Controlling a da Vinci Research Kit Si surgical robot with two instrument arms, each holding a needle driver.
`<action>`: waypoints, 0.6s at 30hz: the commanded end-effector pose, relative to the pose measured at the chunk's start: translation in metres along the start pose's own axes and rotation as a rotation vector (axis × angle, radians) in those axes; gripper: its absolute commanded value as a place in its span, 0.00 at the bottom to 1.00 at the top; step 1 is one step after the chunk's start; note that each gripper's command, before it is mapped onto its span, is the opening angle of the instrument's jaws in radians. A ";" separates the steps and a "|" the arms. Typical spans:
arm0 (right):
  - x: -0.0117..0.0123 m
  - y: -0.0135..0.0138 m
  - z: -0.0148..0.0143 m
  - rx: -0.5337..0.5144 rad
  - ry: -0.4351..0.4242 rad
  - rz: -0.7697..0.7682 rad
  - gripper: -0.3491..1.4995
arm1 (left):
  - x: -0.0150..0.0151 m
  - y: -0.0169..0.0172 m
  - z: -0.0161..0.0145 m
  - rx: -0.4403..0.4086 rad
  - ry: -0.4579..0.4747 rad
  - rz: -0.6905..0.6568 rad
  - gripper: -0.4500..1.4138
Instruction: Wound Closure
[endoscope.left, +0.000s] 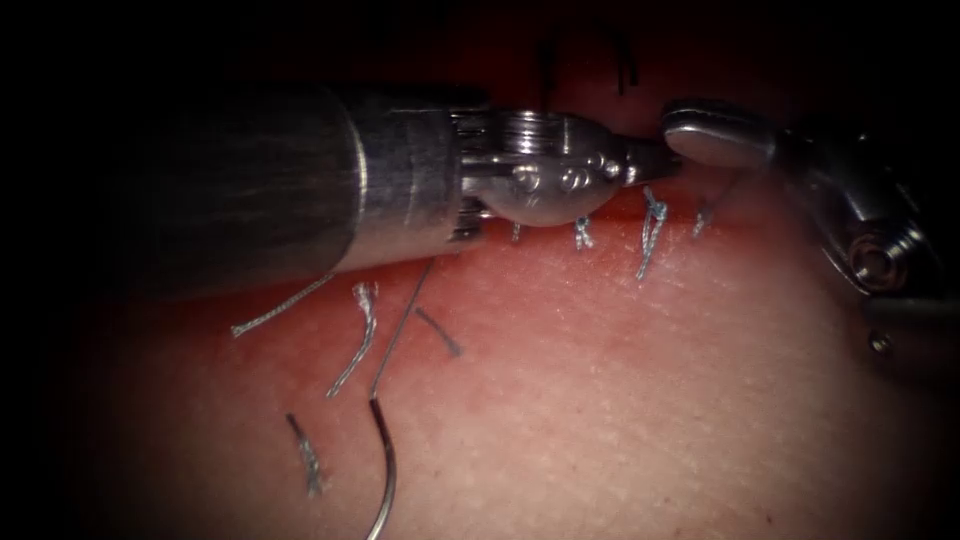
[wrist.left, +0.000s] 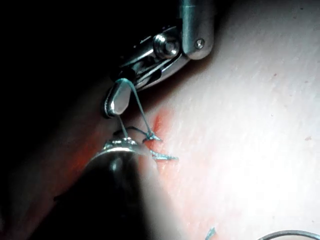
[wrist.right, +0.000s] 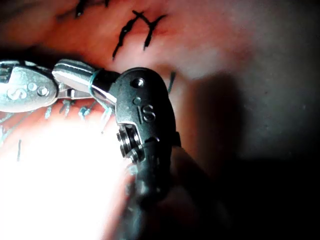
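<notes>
Needle (endoscope.left: 385, 470) lies free on the tissue (endoscope.left: 620, 400) near its front edge, held by neither tool, not in the tissue; its thread (endoscope.left: 400, 335) runs up from its blunt end and under the left tool's shaft; left tool (endoscope.left: 650, 158) and right tool (endoscope.left: 675, 128) meet tip to tip over the cut (endoscope.left: 600, 215); in the left wrist view thread (wrist.left: 135, 107) loops round the right tool's jaws (wrist.left: 114, 102), which look closed, down to a knot (wrist.left: 151, 136); left jaws: can't tell open or closed, nor what they hold; several cut ends (endoscope.left: 362, 335) lie on the tissue btw tools and needle; tied stitches (endoscope.left: 650, 225) sit along the cut.
</notes>
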 end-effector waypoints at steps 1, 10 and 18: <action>-0.0003 0.0003 0.0009 -0.019 0.005 0.004 0.00 | 0.0001 -0.0005 0.0007 0.001 0.000 0.003 0.00; -0.0011 -0.0004 0.0004 -0.426 -0.164 0.092 0.00 | 0.0014 0.0011 0.0015 0.018 -0.009 -0.004 0.00; -0.0018 -0.0015 -0.0013 -0.688 -0.225 0.082 0.19 | 0.0033 0.0020 0.0015 0.021 -0.013 -0.003 0.00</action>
